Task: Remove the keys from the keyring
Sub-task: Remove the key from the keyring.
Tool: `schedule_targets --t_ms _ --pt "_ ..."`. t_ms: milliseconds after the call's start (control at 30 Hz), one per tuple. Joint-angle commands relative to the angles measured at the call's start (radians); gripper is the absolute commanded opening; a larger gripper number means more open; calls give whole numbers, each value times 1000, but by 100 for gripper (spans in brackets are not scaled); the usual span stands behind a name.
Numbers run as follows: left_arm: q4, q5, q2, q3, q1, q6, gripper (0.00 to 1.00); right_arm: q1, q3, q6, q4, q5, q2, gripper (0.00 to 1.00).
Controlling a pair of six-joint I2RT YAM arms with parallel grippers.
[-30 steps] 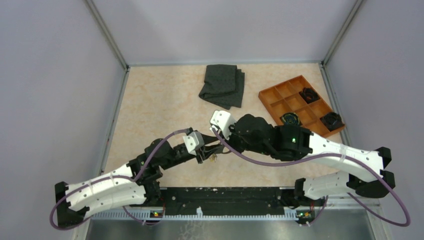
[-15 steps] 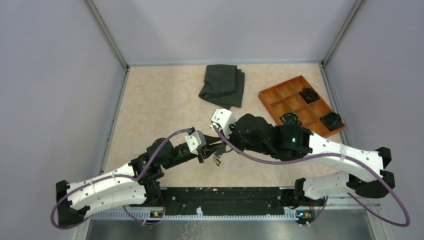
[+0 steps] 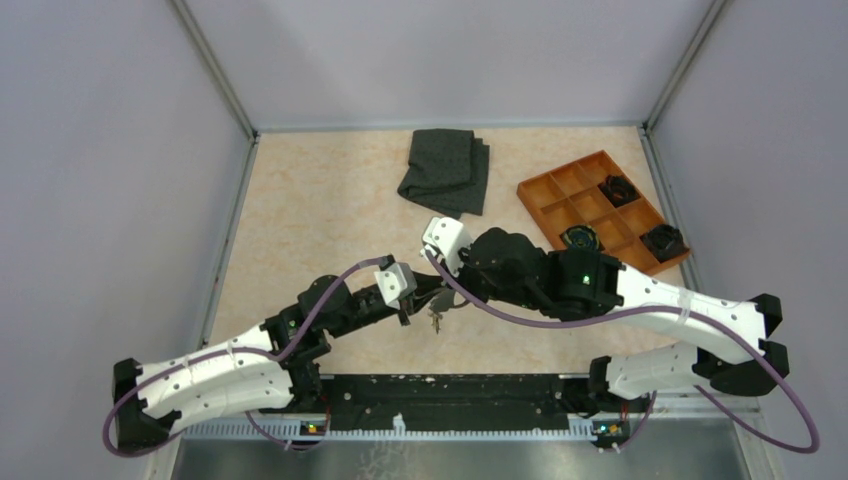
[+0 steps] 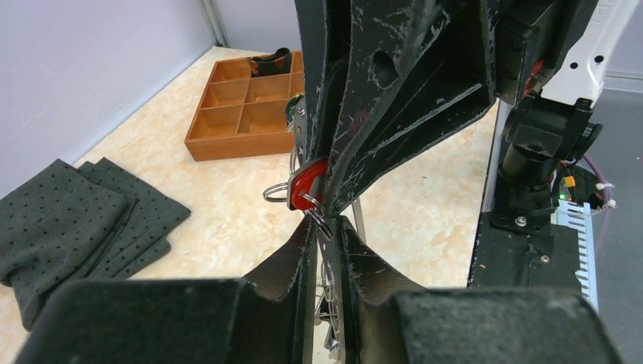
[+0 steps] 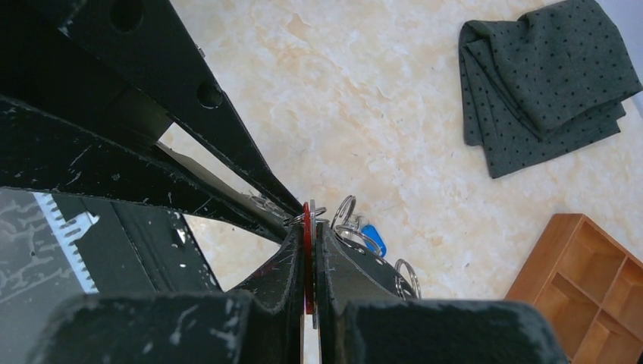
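- The keys (image 3: 436, 318) are bunched over the table (image 3: 330, 210), near its front edge, between both grippers.
- A red-headed key (image 4: 307, 184) is clamped flat in the right gripper (image 5: 308, 230).
- The keyring (image 5: 345, 212) and a blue-headed key (image 5: 372, 236) are seen just beside it.
- The left gripper (image 4: 324, 233) is nearly closed around metal parts; whether they are gripped cannot be told.

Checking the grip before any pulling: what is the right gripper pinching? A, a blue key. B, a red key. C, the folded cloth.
B: in the right wrist view a red key sits edge-on between the shut right gripper, while the blue key hangs free beside it.
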Motion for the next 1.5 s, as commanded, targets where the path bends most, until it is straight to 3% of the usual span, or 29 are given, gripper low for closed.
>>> schedule_targets --t_ms 0,100,267,633,1000,1200,1467 --pt "28 -6 9 -12 -3 10 18 -7 65 11 77 12 -6 0" --pt "26 -7 11 -14 -4 11 15 -7 66 12 77 12 -7 0" --pt "17 -13 10 -12 -3 13 0 -8 68 11 73 21 -10 0" --pt "-3 -4 -23 -15 -4 20 0 -20 57 6 -44 173 1 0" --pt "49 33 -36 -45 -5 27 0 -29 66 1 -44 121 0 0" --pt "91 -7 -28 -63 -3 3 18 -29 114 -29 -39 25 11 0" --pt "169 -20 0 -71 -4 -19 28 -29 156 -40 -75 37 53 0"
